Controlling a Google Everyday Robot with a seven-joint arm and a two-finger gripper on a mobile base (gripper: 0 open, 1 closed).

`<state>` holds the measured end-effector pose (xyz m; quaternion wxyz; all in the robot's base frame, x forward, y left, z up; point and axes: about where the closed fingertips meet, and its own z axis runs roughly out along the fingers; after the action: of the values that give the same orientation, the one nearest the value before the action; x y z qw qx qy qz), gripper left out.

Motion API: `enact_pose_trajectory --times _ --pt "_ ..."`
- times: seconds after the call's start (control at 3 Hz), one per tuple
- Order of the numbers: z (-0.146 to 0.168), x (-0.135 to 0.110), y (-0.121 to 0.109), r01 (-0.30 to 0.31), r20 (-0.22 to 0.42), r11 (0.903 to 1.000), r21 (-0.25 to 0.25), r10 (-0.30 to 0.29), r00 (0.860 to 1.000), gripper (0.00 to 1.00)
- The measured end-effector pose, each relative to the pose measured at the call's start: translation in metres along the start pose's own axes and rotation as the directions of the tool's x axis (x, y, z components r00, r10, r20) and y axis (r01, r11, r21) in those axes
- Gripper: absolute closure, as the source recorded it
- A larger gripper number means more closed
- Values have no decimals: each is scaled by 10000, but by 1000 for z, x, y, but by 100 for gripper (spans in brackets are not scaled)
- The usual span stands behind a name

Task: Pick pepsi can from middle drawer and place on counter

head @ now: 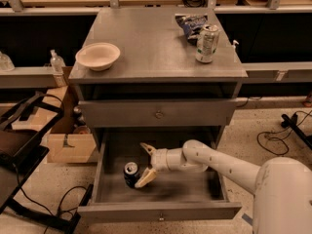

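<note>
The pepsi can [130,173] stands upright in the open middle drawer [158,210], at its left side. My gripper [145,163] reaches into the drawer from the right, just to the right of the can. Its two pale fingers are spread open, one [147,149] behind the can's level and one [145,178] close beside the can. It holds nothing. The grey counter [151,45] lies above, on top of the cabinet.
On the counter stand a white bowl [98,55] at the left, a silver-green can [207,43] and a chip bag [190,23] at the right. The shallower drawer [158,113] above is shut. A cardboard box [68,143] and a black frame [22,150] stand left of the cabinet.
</note>
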<state>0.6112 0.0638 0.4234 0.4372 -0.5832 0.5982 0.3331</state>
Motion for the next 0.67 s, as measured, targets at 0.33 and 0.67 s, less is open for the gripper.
enact_pose_trajectory --times 0.33,0.67 --pt "23 5 17 180 -312 9994 -284 -189 9993 0" --pt "29 -4 39 143 -146 9995 -294 -148 9998 18"
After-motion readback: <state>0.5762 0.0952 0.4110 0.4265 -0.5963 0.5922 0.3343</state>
